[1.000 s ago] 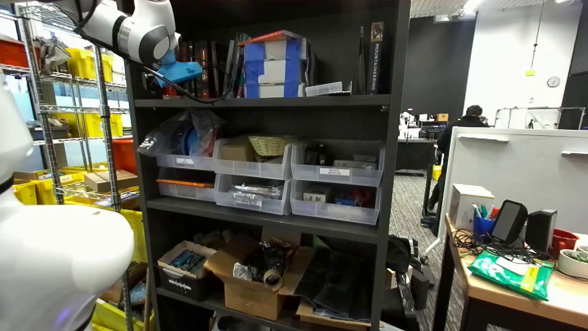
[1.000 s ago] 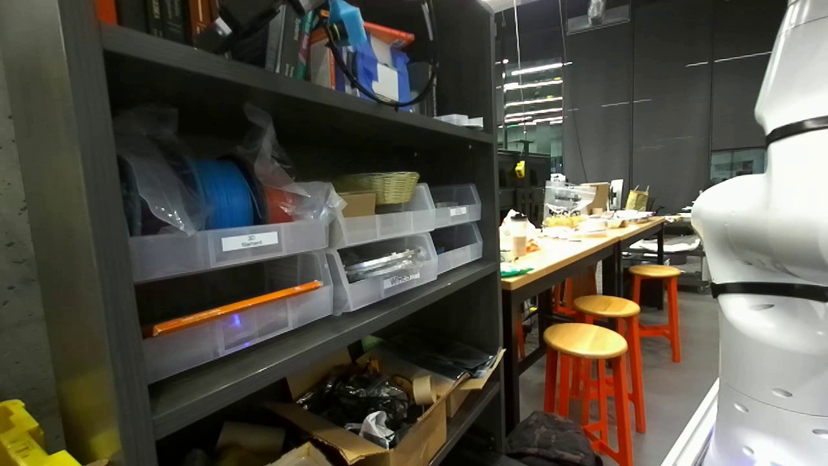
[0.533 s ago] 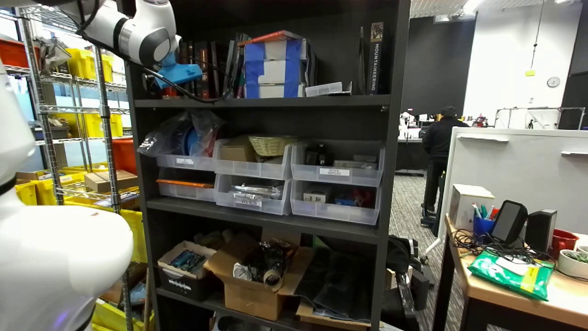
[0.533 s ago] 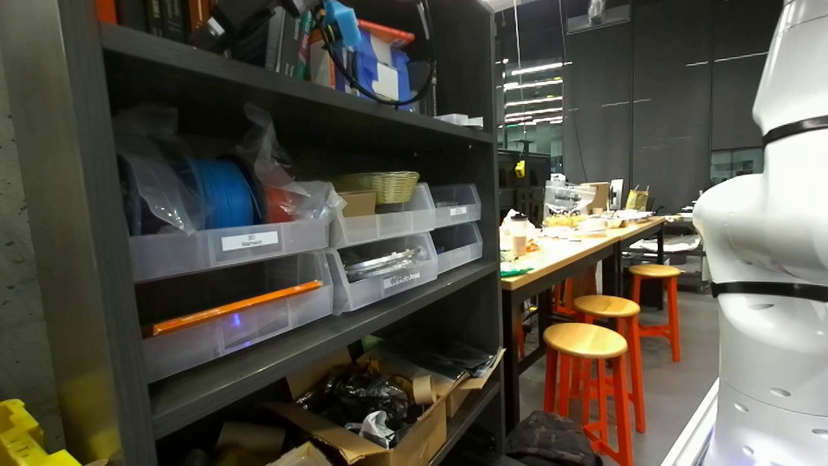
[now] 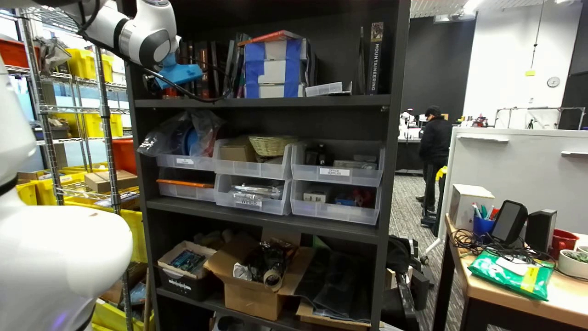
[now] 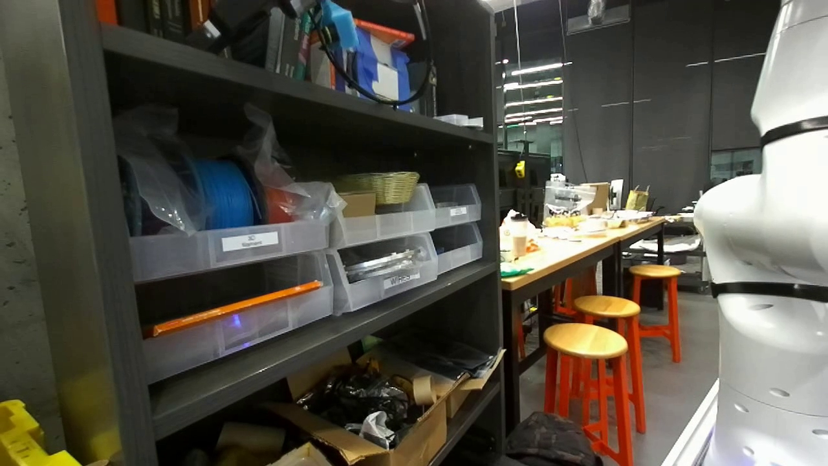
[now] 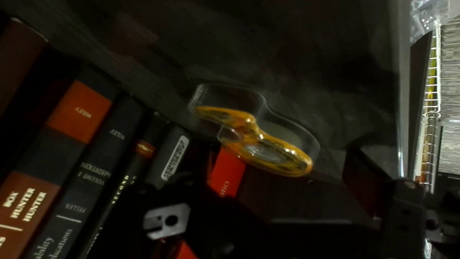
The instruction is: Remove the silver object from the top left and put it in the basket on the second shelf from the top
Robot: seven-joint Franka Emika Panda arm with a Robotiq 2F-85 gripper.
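Note:
A clear plastic piece with an orange-yellow body (image 7: pixel 266 151) sits on the dark book shelf in the wrist view; a silver metal bracket also shows there. My gripper (image 7: pixel 271 172) is open, its dark fingers wide apart on either side of this piece, which lies beyond the fingertips. In an exterior view the gripper (image 6: pixel 217 32) is at the left end of the book level; the piece cannot be made out there. The woven basket (image 5: pixel 272 145) rests in the upper middle clear bin, one level below the books. It also shows in an exterior view (image 6: pixel 388 186). The shelf board (image 5: pixel 262 217) carries the bins.
Dark books (image 7: pixel 90 180) stand close beside the gripper's left finger. A blue-taped stack (image 5: pixel 275 69) stands farther right on the book board (image 5: pixel 262 101). A black cable loops below the wrist. Bagged filament spools (image 6: pixel 223 194) sit beneath the gripper. A wire rack (image 5: pixel 104 110) stands left.
My gripper has shifted slightly to the left in an exterior view. The basket and bins have not moved. A person in the background has moved left.

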